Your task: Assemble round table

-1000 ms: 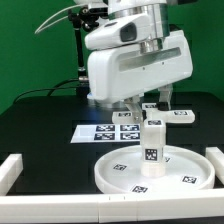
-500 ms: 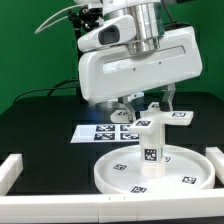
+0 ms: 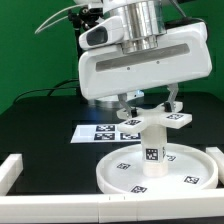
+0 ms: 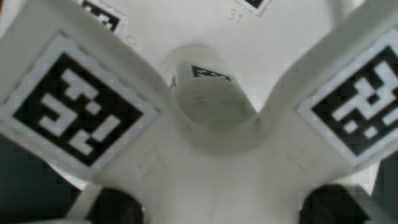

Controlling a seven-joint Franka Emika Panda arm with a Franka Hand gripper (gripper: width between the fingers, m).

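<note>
The tool (image 3: 147, 112) is gripping the cross-shaped foot piece (image 3: 158, 120) just over the leg (image 3: 152, 146) beneath it, risking a misaligned, jammed seat on the disc (image 3: 120, 172).

Readable text: "31" by a tag; otherwise only square tags on foot piece (image 4: 196, 110), disc (image 3: 120, 172)

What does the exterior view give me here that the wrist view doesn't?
Exterior only: the marker board behind and the gripper above the leg. Wrist only: a close look at the foot piece's tagged arms. Both: the round disc, the leg standing upright on it, and the cross-shaped foot piece, held by the gripper.
</note>
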